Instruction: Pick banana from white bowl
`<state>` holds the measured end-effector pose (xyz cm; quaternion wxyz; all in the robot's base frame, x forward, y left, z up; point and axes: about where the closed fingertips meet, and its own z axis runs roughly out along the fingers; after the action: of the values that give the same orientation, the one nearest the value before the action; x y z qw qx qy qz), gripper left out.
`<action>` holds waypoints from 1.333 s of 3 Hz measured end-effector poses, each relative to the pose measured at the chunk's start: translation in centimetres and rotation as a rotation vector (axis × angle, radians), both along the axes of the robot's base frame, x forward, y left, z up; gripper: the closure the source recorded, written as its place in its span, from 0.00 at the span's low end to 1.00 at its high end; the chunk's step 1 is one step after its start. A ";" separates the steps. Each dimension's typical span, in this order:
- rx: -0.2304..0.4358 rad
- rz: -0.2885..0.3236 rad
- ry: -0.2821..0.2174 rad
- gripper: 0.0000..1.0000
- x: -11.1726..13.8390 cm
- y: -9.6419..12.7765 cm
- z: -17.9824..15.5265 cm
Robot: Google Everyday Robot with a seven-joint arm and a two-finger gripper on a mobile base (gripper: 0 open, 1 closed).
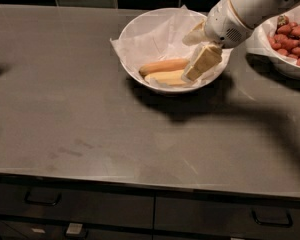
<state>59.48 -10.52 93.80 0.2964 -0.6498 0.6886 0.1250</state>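
My gripper (pixel 200 64) is down inside the white bowl (pixel 172 89), on its right side, tilted toward the right end of the banana (pixel 165 77); I cannot tell from here whether it is gripping anything. The banana lies on the crinkled paper (pixel 155 34) along the near side of the bowl, just in front of a shorter orange-toned banana (pixel 162 65). A second bowl (pixel 285 69) of red pieces (pixel 290 39) stands on the grey counter (pixel 90 124) to the right.

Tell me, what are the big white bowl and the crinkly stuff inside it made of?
White bowl: smooth and faintly shiny, likely ceramic or plastic. Lining: thin white paper, judging by its creases and the corner poking past the rim. The gripper is inside the bowl, at the banana.
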 end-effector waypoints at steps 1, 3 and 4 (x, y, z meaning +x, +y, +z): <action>-0.006 0.019 -0.004 0.32 1.2 1.0 -0.5; -0.034 0.006 0.004 0.43 2.3 1.3 -2.6; -0.050 -0.021 0.018 0.42 1.9 1.1 -4.5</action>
<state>61.43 -9.43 89.33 0.2752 -0.6485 0.7010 0.1105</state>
